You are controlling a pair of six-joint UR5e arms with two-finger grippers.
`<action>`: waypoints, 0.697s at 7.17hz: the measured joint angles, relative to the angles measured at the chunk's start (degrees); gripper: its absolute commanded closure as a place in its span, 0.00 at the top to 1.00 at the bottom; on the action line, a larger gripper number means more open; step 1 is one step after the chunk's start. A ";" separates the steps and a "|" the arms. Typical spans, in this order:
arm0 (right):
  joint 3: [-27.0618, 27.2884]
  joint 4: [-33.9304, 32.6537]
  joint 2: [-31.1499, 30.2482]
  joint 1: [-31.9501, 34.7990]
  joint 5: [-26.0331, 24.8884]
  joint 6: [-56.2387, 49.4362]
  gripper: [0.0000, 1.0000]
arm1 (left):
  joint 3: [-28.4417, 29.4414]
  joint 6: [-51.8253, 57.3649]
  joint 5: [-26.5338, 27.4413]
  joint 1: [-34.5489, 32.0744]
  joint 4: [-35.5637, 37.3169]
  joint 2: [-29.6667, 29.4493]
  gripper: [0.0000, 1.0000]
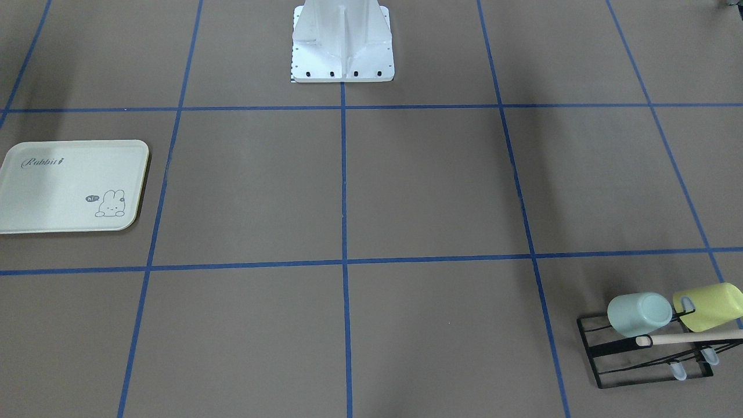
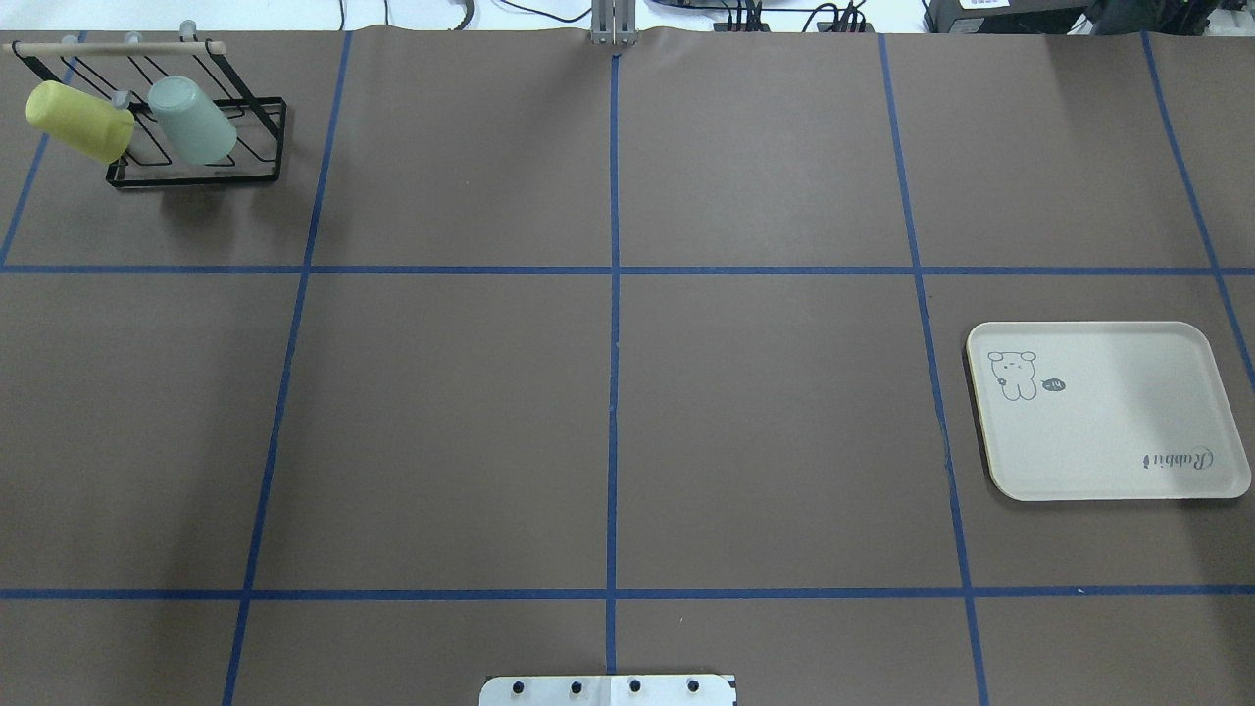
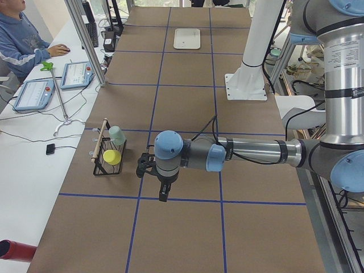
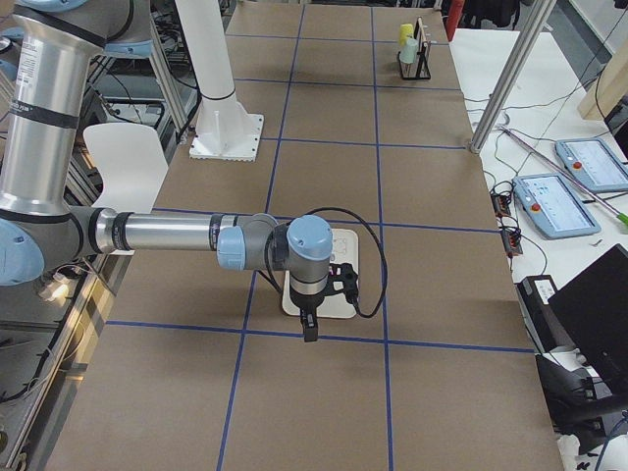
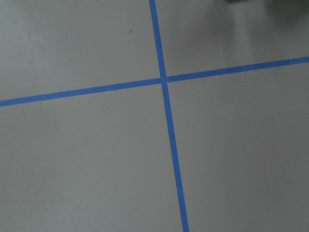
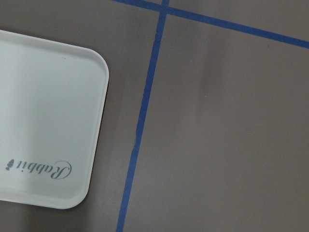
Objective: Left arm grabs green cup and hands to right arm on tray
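Resting on rack (image 1: 615, 347) — green cup (image 1: 638, 313)

Mint green cup (image 1: 638, 313), cream tray (image 1: 52, 188) (bunny print), brown table (image 1: 429, 186) gridded blue.

- The table cover (image 2: 441, 422) looks like brown paper: matt, flat, faintly creased at the seams.
- The tape lines (image 2: 615, 392) on it are blue, thin and slightly shinier than the paper.
- The tray (image 2: 1108, 412) is cream plastic, smooth, with a soft sheen and printed grey marks.
- The green cup (image 2: 193, 120) is smooth plastic, pale and semi-matt; the yellow-green cup (image 2: 76, 122) has the same finish.
- The rack (image 2: 196, 180) is thin black metal wire, coated; its top rod (image 2: 108, 47) is bare pale wood.
- The left arm (image 3: 256, 152) and right arm (image 4: 162, 234) have satin silver-grey metal tubes.
- Their joint caps (image 3: 169, 144) are smooth pale blue plastic.
- The base plate (image 1: 342, 58) is white painted metal, glossy.
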 measured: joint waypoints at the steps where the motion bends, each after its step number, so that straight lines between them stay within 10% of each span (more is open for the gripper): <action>1: 0.12 0.10 0.08 0.00 -0.03 -0.02 1.00 | -0.04 -0.10 0.07 0.02 -0.05 0.04 1.00; 5: 0.86 7.71 3.97 0.00 -0.40 0.48 1.00 | -0.28 -0.68 0.12 0.09 -0.71 -4.51 1.00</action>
